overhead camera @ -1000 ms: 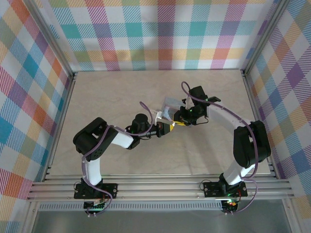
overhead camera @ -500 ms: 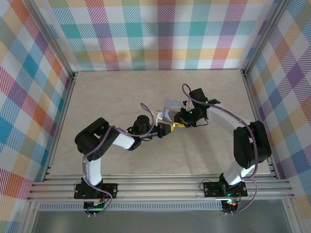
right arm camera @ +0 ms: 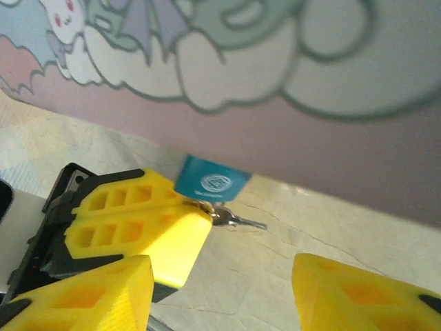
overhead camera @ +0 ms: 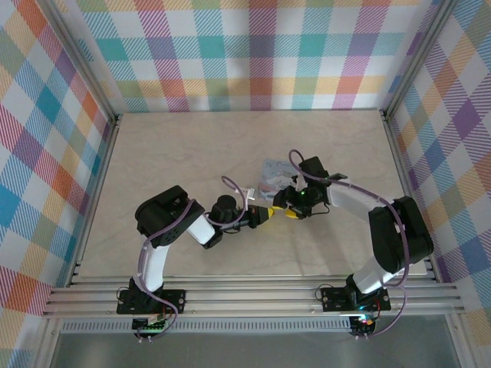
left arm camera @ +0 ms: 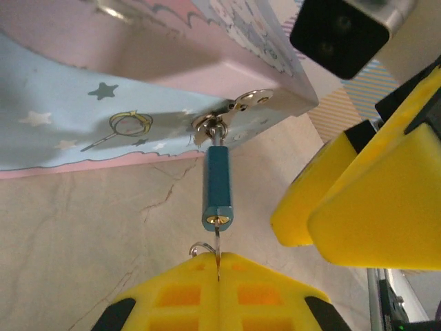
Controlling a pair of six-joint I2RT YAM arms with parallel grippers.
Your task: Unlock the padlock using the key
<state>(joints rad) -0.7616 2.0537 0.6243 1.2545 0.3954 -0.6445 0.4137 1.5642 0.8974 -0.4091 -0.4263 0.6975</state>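
left claw (left arm camera: 218,265) clamped on key (left arm camera: 216,243) | padlock (left arm camera: 217,186) dead ahead, long axis in line with key, keyhole at key tip | right claw (right arm camera: 220,272) wide, beside

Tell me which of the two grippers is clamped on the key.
The left gripper: its yellow fingers are pressed together on the key at the padlock's keyhole. The right gripper stands open beside it, gripping nothing.

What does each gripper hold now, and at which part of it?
The left gripper is shut on the head of the key, its blade at the padlock. The right gripper is open and holds nothing.
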